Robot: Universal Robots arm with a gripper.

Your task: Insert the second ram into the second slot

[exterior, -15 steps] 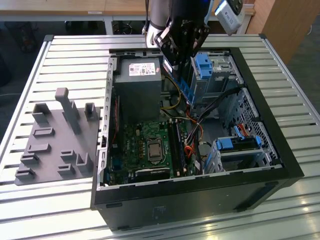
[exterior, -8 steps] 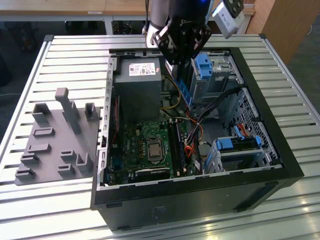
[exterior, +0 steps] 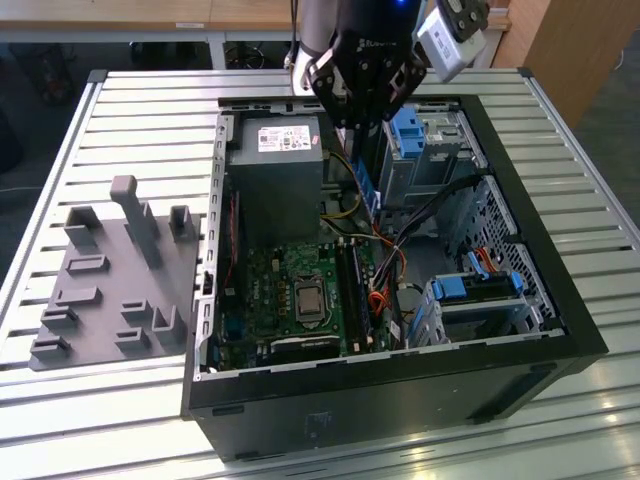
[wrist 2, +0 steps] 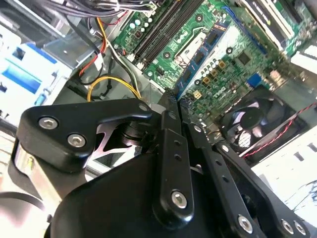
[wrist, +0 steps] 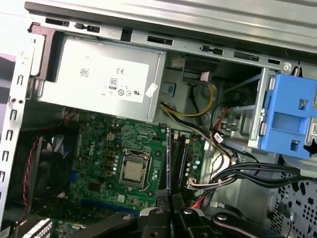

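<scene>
"Blue stick, that's the ram [exterior: 366, 186], pinched edge-on in the closed gripper [exterior: 363, 128], hanging at twelve o'clock from the slots [exterior: 352, 292] in the exterior view, not yet seated."

"My worry: the yellow wires [wrist 2: 113, 78] sit close by. Snag one, or come down tilted, and I reckon it misses its slot or strains the green board [wrist: 99, 158]."
</scene>
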